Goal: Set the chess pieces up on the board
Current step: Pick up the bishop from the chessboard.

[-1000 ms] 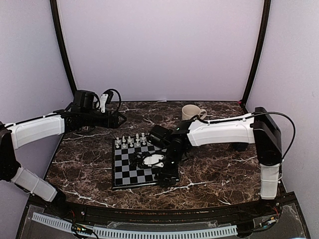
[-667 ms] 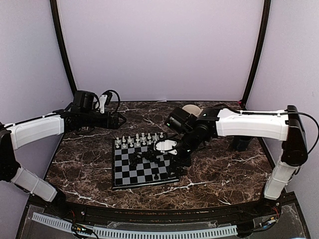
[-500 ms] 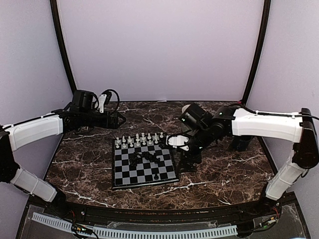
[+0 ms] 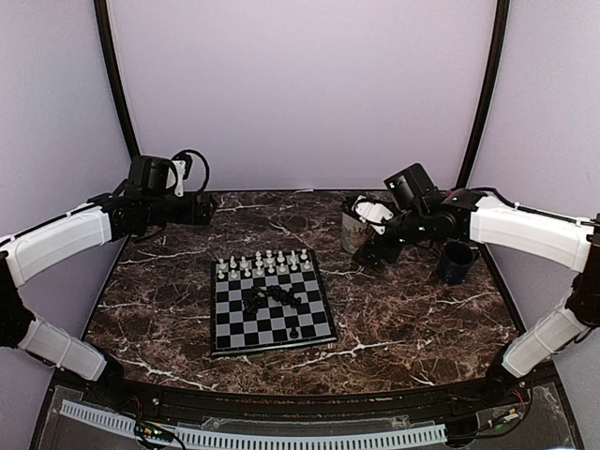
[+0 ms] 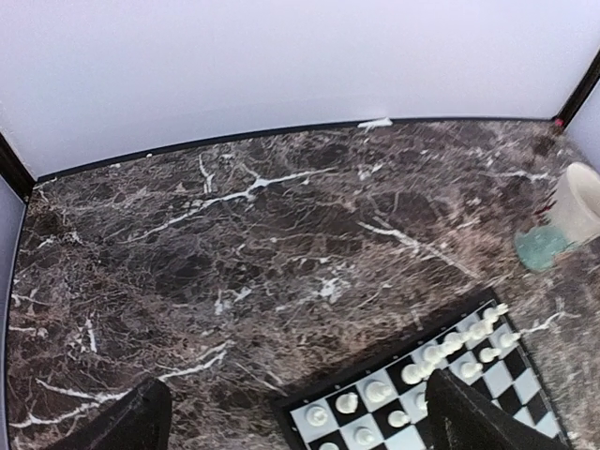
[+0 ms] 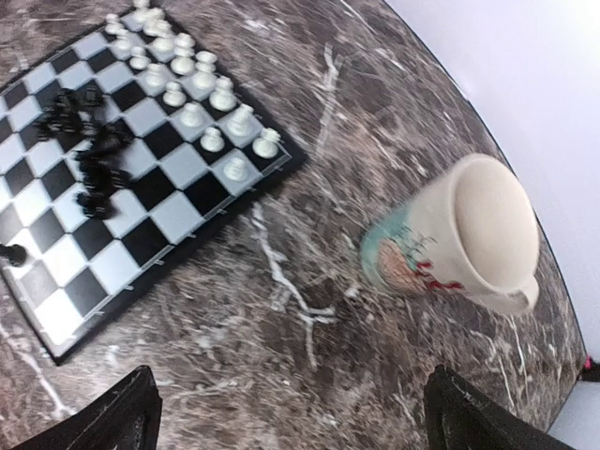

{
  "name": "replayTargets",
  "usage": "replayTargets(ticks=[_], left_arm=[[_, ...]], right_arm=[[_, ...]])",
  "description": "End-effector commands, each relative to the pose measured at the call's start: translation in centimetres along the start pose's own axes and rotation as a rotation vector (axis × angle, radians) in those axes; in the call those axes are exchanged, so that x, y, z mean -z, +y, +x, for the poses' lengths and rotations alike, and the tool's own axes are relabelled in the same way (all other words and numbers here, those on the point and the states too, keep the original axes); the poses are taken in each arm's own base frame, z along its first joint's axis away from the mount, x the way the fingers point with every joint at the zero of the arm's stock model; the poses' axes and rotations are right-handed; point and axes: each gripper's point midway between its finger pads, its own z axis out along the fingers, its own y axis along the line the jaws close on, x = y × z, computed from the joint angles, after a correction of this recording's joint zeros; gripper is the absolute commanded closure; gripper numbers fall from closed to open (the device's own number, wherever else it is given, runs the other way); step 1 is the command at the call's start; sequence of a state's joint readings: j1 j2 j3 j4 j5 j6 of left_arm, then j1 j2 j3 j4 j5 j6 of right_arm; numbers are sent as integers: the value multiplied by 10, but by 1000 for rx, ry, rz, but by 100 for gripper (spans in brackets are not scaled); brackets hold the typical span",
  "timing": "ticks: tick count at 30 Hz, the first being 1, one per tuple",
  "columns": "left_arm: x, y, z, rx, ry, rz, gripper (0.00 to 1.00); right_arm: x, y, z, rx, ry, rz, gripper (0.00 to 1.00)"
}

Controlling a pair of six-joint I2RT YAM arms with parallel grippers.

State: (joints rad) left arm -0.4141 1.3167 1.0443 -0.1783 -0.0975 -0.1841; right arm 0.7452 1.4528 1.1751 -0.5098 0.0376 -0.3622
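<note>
White chess pieces (image 4: 262, 262) are shown ranked along the far rows of the board (image 4: 244, 330) and black chess pieces (image 4: 272, 298) heaped at its middle, while the left gripper (image 4: 208, 208) and the right gripper (image 4: 368, 253), beside the mug (image 6: 459, 239), are held spread and empty, so grasping a heaped black piece is judged the next requirement.

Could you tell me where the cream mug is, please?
In the top view, the cream mug sits on the marble table, back right, just beyond the far right corner of the board.

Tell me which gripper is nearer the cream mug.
Right. The right gripper hovers close against the cream mug, at its near-right side in the top view. The left gripper is far off, over the far-left part of the table, beyond the board.
</note>
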Motion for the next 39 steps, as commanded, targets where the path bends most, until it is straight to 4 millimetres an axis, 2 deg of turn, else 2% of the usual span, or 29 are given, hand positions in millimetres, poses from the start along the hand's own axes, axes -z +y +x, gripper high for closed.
replayTargets(ticks=[1,3,4,6,9,11,13,15,17,20,22,24,26,27,28,29,30,35,39], left_arm=[[-38,11,29,-104,94,-50,8],[-38,-4,21,-98,-2,23,9],[-32,-16,13,-115,-45,73,2],[-19,-45,3,-156,-68,181,1],[-13,-74,8,-225,15,226,1],[-9,-96,17,-328,25,246,1],[1,-127,27,-431,14,286,1],[9,-149,27,-496,-22,280,1],[15,-154,17,-515,-72,198,1],[5,-131,6,-409,-127,28,1],[-3,-151,16,-406,-60,122,2],[-2,-183,27,-431,-25,304,11],[3,-202,33,-456,3,414,27],[3,-207,36,-458,41,440,39],[-3,-210,44,-458,98,444,60],[-6,-211,48,-457,156,434,71],[-10,-210,55,-456,219,420,77],[-9,-223,94,-408,425,512,81],[-9,-220,122,-405,545,519,81]], right_arm=[[-4,-33,10,-212,-71,-24,2],[-2,-22,15,-239,-90,-149,2],[0,-17,18,-249,-96,-197,2],[9,-6,20,-237,-105,-268,2],[21,-6,21,-193,-135,-257,3],[24,-13,25,-196,-170,-237,3],[23,-18,33,-230,-189,-246,3],[21,-23,40,-270,-204,-267,3],[18,-28,46,-300,-212,-279,2],[17,-27,51,-337,-231,-309,2],[16,-25,53,-338,-237,-324,1],[14,-24,55,-330,-230,-331,1],[12,-23,57,-327,-219,-331,2],[11,-23,58,-324,-215,-332,2],[10,-23,59,-324,-211,-331,2],[9,-23,60,-323,-208,-332,2],[9,-22,61,-326,-206,-333,2],[8,-21,63,-320,-201,-339,3],[7,-18,62,-326,-203,-362,3]])
